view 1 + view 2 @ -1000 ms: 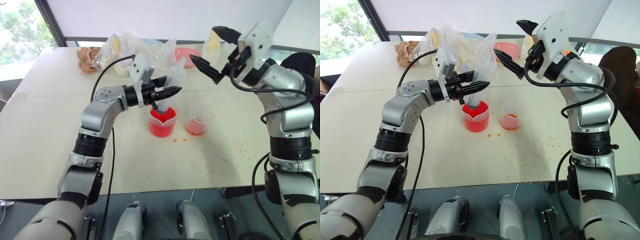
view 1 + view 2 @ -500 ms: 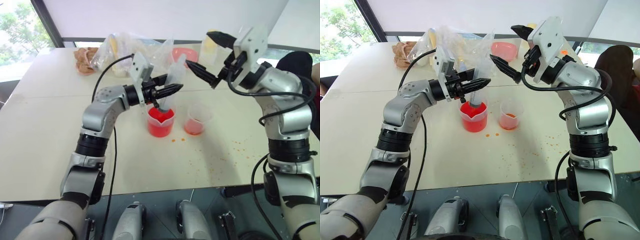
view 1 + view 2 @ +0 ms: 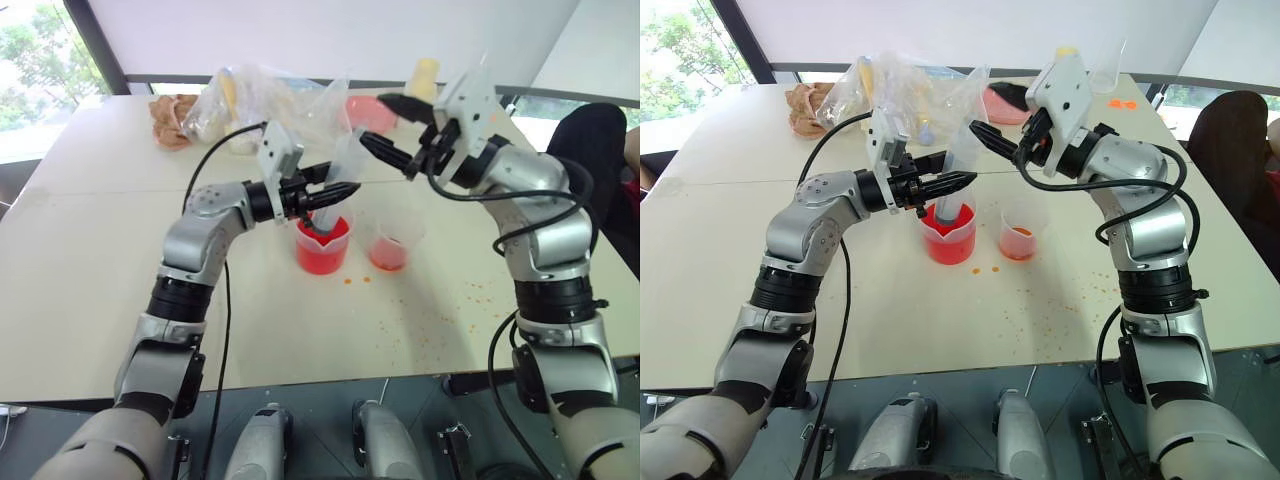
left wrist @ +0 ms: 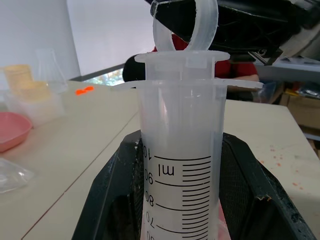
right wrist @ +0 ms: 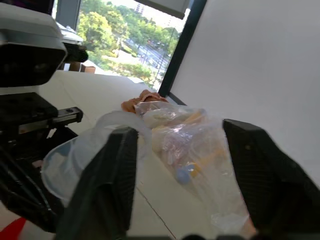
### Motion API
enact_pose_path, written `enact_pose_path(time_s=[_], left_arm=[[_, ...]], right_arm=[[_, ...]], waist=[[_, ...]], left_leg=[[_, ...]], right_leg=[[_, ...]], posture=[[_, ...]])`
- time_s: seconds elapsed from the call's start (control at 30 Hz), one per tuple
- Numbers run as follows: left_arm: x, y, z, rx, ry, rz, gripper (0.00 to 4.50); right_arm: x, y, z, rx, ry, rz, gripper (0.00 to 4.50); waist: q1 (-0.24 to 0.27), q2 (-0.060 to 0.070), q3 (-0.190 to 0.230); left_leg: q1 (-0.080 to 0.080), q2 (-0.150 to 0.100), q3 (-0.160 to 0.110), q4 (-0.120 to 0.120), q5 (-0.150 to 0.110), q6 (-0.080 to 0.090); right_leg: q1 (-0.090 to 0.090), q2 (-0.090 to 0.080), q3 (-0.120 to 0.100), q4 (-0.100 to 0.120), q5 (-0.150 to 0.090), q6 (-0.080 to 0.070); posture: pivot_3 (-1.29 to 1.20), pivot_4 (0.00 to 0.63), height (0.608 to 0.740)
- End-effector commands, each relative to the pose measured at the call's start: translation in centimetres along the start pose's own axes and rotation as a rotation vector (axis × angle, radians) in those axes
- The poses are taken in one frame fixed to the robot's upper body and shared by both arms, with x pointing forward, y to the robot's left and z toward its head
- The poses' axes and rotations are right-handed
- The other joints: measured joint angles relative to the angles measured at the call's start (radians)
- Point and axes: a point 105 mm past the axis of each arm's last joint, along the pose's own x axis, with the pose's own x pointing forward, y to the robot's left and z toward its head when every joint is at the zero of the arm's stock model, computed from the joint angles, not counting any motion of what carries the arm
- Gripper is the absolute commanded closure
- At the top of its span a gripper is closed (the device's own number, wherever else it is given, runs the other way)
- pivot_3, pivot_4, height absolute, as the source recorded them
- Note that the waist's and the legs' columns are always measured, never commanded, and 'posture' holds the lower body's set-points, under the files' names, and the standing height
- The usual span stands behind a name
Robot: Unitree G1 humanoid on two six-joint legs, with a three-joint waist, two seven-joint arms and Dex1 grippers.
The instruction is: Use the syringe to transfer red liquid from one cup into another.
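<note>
While the syringe (image 3: pixel 952 175) is kept upright w/ tip in the red beaker (image 3: pixel 949 235) at tabletop (image 3: pixel 730 260) centre by the clamped left pincer (image 3: pixel 940 185), the right pincer (image 3: pixel 1002 118) has been brought in, partly narrowed round the plunger ring; draw-up judged next. Small cup (image 3: pixel 1018 232) just right.

Two head cameras look down and forward from above the table (image 3: pixel 90 270), taking in both arms at mid-frame. The left wrist camera sits very close behind the syringe (image 4: pixel 182 150), facing it side-on. The right wrist camera faces the plastic bags (image 5: pixel 192 145) and window. Both wrist views share the syringe's top.
</note>
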Motion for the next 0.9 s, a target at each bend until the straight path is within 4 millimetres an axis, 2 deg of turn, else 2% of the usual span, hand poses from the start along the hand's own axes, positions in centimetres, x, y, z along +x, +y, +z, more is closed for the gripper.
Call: enact_pose_path(time_s=[0.03,0.07,0.2,0.37,0.63,0.83,0.9], left_arm=[[0.0,0.1,-1.1,0.007,0.015,0.019,3.06],[0.1,0.1,-1.2,0.002,0.013,0.021,3.06],[0.2,0.0,-1.7,-0.015,0.012,0.022,3.06],[0.2,-0.2,-2.8,-0.033,0.030,0.022,3.06],[0.1,-0.5,-3.6,-0.059,0.038,0.023,3.06],[0.2,-0.5,-3.1,-0.056,0.021,0.026,3.06],[0.1,-0.2,-2.3,-0.077,-0.015,0.031,3.06]], right_arm=[[-0.2,-0.1,2.2,-0.052,-0.072,0.000,4.08],[-0.2,-0.1,2.1,-0.052,-0.067,-0.002,4.45],[-0.3,-0.9,2.3,-0.065,-0.063,-0.044,4.45],[-0.7,-3.1,3.6,-0.082,-0.103,-0.144,4.45],[-1.1,-4.0,4.5,-0.090,-0.126,-0.176,4.45],[-1.2,-4.2,4.4,-0.070,-0.124,-0.180,4.45],[-1.2,-4.0,4.0,-0.048,-0.114,-0.174,3.89]], waist=[[0.000,0.000,0.000],[0.000,0.000,0.000],[-0.001,0.000,0.000],[-0.001,0.000,0.000],[-0.001,0.000,0.000],[-0.001,0.000,0.000],[0.000,0.000,0.000]], left_leg=[[0.000,0.000,0.000,0.000,0.000,0.000],[0.000,0.000,0.000,0.000,0.000,0.000],[0.000,0.000,0.000,0.000,0.000,0.000],[0.000,0.000,0.000,0.000,0.000,0.000],[0.000,0.000,0.000,0.000,0.000,0.000],[0.000,0.000,0.000,0.000,0.000,0.000],[0.000,0.000,0.000,0.000,0.000,0.000]], right_leg=[[0.000,0.000,0.000,0.000,0.000,0.000],[0.000,0.000,0.000,0.000,0.000,0.000],[0.000,0.000,0.000,0.000,0.000,0.000],[0.000,0.000,0.000,0.000,0.000,0.000],[0.000,0.000,0.000,0.000,0.000,0.000],[0.000,0.000,0.000,0.000,0.000,0.000],[0.000,0.000,0.000,0.000,0.000,0.000]], posture=[[0.00,0.150,0.740],[0.00,0.150,0.740],[0.00,0.150,0.740],[0.00,0.150,0.740],[0.00,0.150,0.740],[0.00,0.150,0.740],[0.00,0.150,0.740]])
